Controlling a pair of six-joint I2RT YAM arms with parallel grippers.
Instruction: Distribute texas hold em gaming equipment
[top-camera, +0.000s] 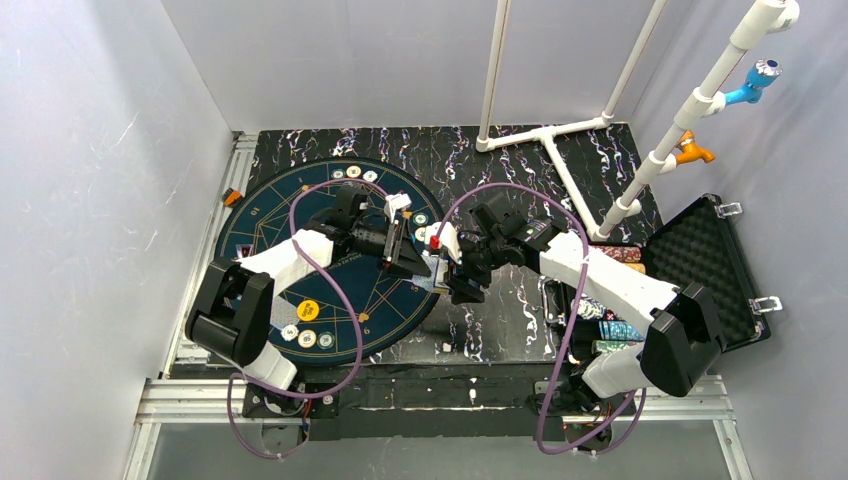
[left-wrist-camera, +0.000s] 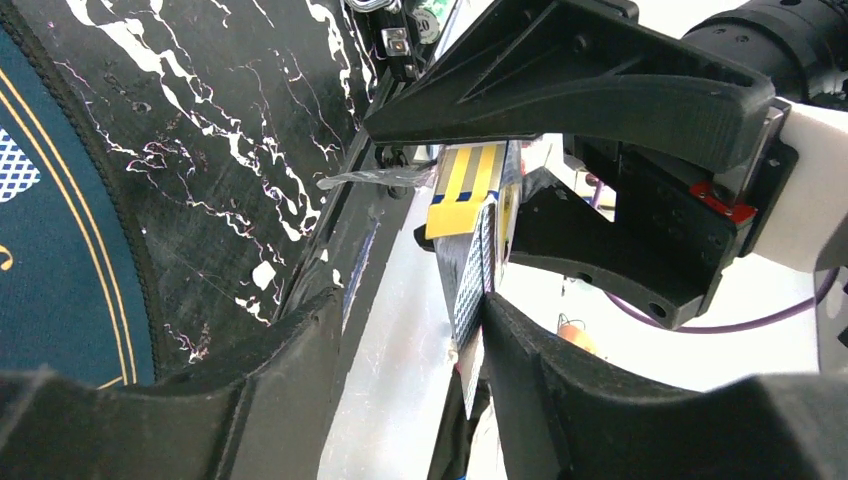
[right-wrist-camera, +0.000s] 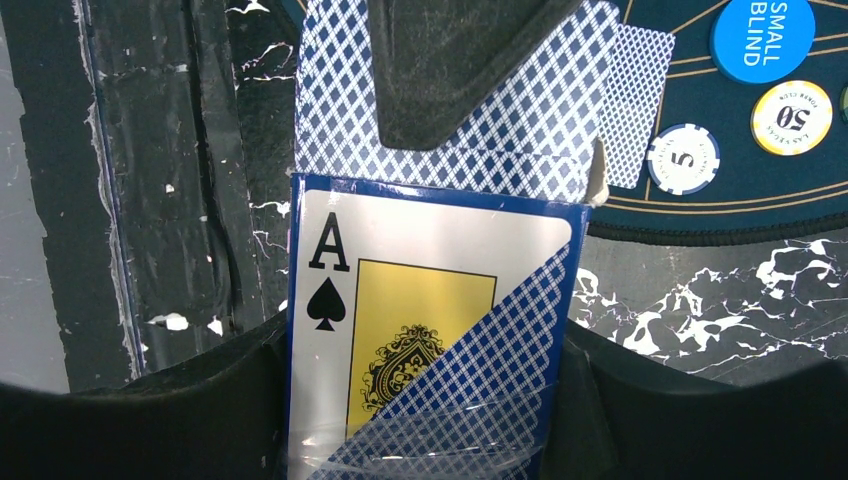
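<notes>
Pincer on the right (right-wrist-camera: 430, 400) clamps the card box (right-wrist-camera: 420, 290) over the desk (right-wrist-camera: 700, 300) just beside the mat (right-wrist-camera: 700, 195). My left pincer (left-wrist-camera: 410, 330) stands part open, one finger on the protruding cards (right-wrist-camera: 330, 100). Chips (right-wrist-camera: 683, 158) and several cards lie dealt, so I judge most cards remain. The box's long axis follows my fingers, mouth pointing away from the wrist.

Counted: 1 round mat (top-camera: 270, 215), 1 black case (top-camera: 715, 260), 1 card box (right-wrist-camera: 430, 330), 1 blue button disc (right-wrist-camera: 762, 38), 1 yellow disc (top-camera: 308, 310), 2 whole chips (right-wrist-camera: 683, 158) beside the blue.
</notes>
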